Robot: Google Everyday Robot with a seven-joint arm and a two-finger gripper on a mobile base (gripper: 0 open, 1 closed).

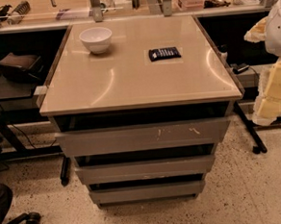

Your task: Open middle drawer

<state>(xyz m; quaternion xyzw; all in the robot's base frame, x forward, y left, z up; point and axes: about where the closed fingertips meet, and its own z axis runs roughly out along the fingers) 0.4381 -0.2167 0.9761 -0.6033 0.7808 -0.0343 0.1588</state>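
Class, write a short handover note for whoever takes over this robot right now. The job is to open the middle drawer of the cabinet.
The gripper is at the right edge of the view, off the cabinet's right side and touching no drawer.
The middle drawer sits between the scuffed top drawer and the bottom drawer. It looks shut, and none of its inside shows.
A white bowl and a black packet lie on the cabinet top; they are not part of the job.
Done: nothing yet.
Left: bring the gripper to the middle front, probably catch its top edge, and pull it out.
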